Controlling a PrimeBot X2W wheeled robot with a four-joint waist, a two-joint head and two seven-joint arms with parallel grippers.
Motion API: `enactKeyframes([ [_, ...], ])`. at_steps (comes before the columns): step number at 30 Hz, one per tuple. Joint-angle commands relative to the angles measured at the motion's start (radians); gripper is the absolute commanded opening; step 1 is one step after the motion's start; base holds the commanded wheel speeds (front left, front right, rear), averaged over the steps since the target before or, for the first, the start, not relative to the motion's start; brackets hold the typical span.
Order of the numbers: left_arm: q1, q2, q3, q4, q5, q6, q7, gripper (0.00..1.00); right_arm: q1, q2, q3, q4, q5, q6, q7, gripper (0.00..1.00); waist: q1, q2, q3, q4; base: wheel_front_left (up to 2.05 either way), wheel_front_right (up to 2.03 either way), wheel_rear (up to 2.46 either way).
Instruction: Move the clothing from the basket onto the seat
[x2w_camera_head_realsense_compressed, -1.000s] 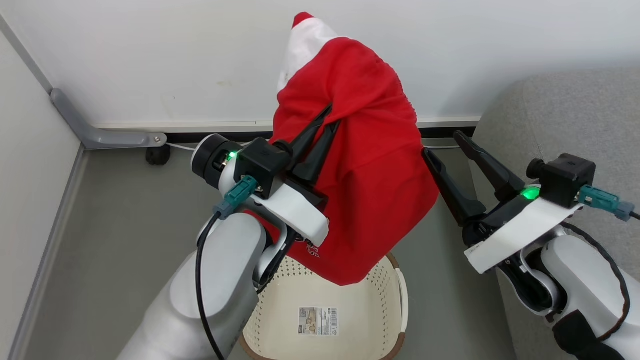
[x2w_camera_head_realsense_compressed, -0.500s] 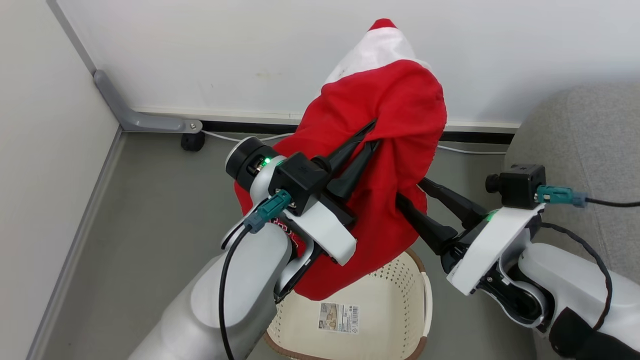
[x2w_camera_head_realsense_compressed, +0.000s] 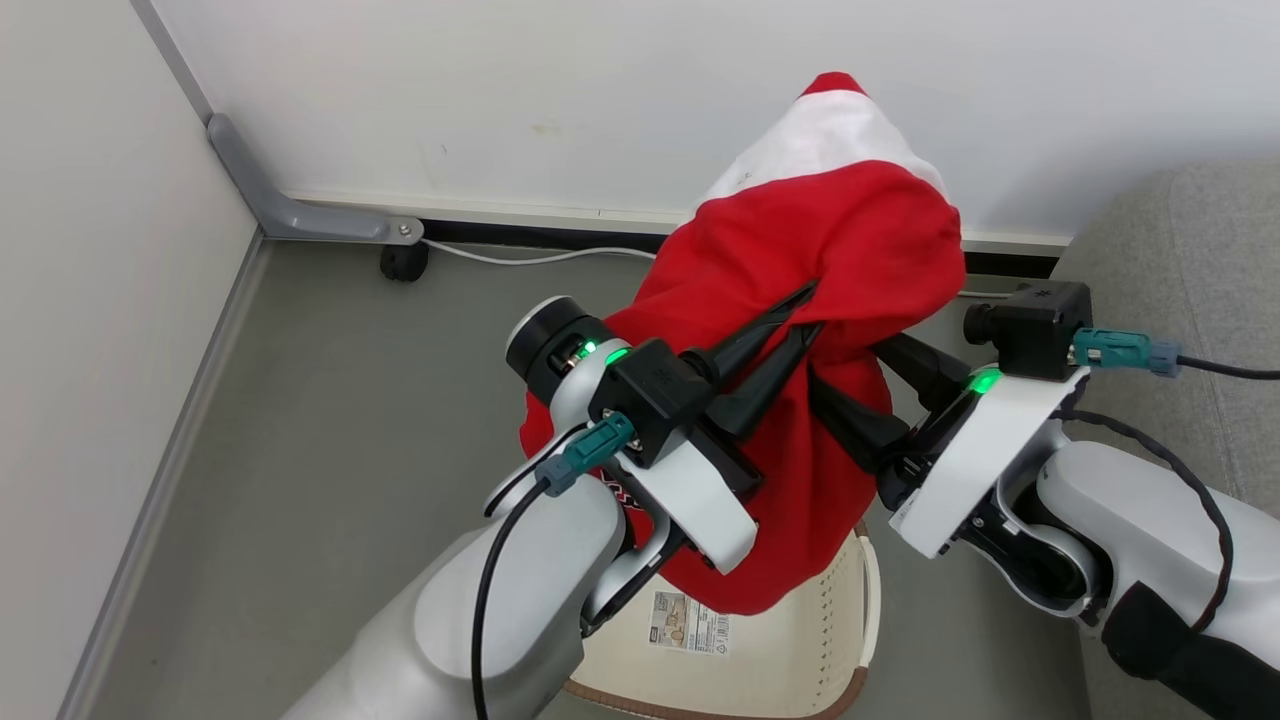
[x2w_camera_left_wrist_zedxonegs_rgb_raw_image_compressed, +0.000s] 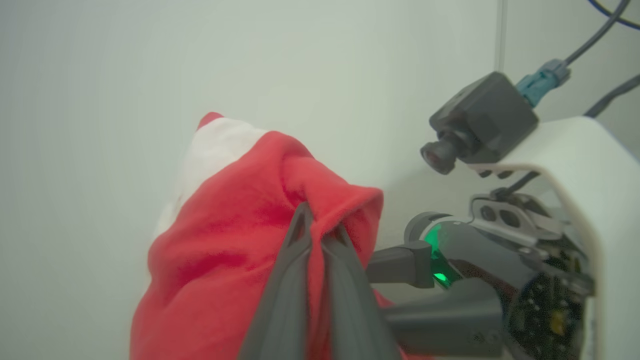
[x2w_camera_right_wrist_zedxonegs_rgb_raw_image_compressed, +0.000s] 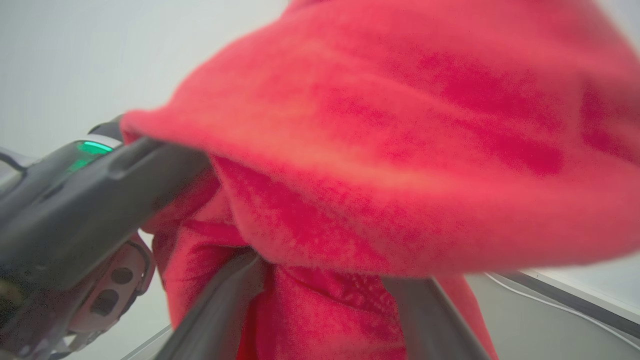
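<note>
The clothing (x2w_camera_head_realsense_compressed: 830, 260), hung lengthwise above the basket (x2w_camera_head_realsense_compressed: 850, 620), was clamped between the fingers of the left gripper (x2w_camera_head_realsense_compressed: 808, 310) and straddled by the parted fingers of the right gripper (x2w_camera_head_realsense_compressed: 870, 385), nearer the seat (x2w_camera_head_realsense_compressed: 1200, 230) right of the basket.

Head downward, wrists close (shared clothing (x2w_camera_head_realsense_compressed: 840, 250))

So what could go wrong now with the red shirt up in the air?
The left jaws pinch just one small fold of the soft red fabric garment, so it might slip and fall. The right jaws stand open, buried in cloth, and could snag. The hem hangs over the cream perforated plastic basket and might catch it.
</note>
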Motion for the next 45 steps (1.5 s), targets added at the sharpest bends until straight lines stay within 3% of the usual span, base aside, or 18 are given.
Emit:
enactKeyframes([
  [1, -0.049, 0.006, 0.016, -0.041, -0.009, -0.003, -0.01, 0.0, -0.007, -0.003, -0.015, -0.017, -0.021, 0.004, -0.006, 1.0, 0.0, -0.0001, 0.003, 0.003, 0.0, 0.0, 0.0],
  [13, -0.028, 0.006, -0.051, -0.07, -0.045, 0.006, -0.01, 0.0, 0.027, 0.077, -0.125, 0.069, -0.129, 0.004, -0.006, 1.0, 0.0, -0.0001, 0.008, 0.029, 0.0, 0.0, 0.0],
  [14, -0.026, 0.006, -0.054, -0.069, -0.046, 0.006, -0.01, 0.0, 0.029, 0.081, -0.128, 0.07, -0.136, 0.004, -0.006, 0.88, 0.0, -0.0001, 0.009, 0.031, 0.0, 0.0, 0.0],
  [16, -0.024, 0.006, -0.056, -0.065, -0.049, 0.006, -0.01, 0.0, 0.034, 0.085, -0.133, 0.069, -0.152, 0.004, -0.006, 0.0, 0.0, -0.0001, 0.009, 0.033, 0.0, 0.0, 0.0],
  [30, -0.003, 0.006, -0.02, -0.03, -0.042, 0.01, -0.01, 0.01, 0.119, 0.086, -0.232, 0.038, -0.218, 0.004, -0.006, 0.0, 0.0, -0.0001, 0.003, 0.003, 0.0, 0.0, 0.0],
  [32, -0.001, 0.006, -0.009, -0.029, -0.039, 0.011, -0.01, 0.28, 0.126, 0.086, -0.241, 0.033, -0.228, 0.004, -0.006, 0.0, 0.0, -0.0001, 0.006, -0.003, 0.0, 0.0, 0.0],
  [35, 0.002, 0.006, 0.009, -0.02, -0.033, 0.012, -0.01, 0.46, 0.133, 0.086, -0.253, 0.03, -0.241, 0.004, -0.006, 0.0, 0.0, -0.0001, 0.011, -0.009, 0.0, 0.0, 0.0],
  [36, 0.004, 0.006, 0.013, -0.015, -0.029, 0.013, -0.01, 0.68, 0.135, 0.086, -0.255, 0.029, -0.243, 0.004, -0.006, 0.0, 0.0, -0.0001, 0.013, -0.011, 0.0, 0.0, 0.0],
  [37, 0.006, 0.006, 0.019, -0.011, -0.029, 0.012, -0.01, 0.8, 0.136, 0.086, -0.257, 0.029, -0.246, 0.004, -0.006, 0.0, 0.0, -0.0001, 0.015, -0.011, 0.0, 0.0, 0.0],
  [38, 0.009, 0.006, 0.023, -0.006, -0.027, 0.012, -0.01, 1.0, 0.138, 0.085, -0.259, 0.029, -0.248, 0.004, -0.006, 0.0, 0.0, -0.0001, 0.016, -0.012, 0.0, 0.0, 0.0],
  [45, 0.029, 0.006, 0.057, 0.02, -0.017, 0.007, -0.01, 1.0, 0.143, 0.084, -0.264, 0.023, -0.26, 0.004, -0.006, 0.0, 0.0, -0.0001, 0.02, -0.013, 0.0, 0.0, 0.0],
])
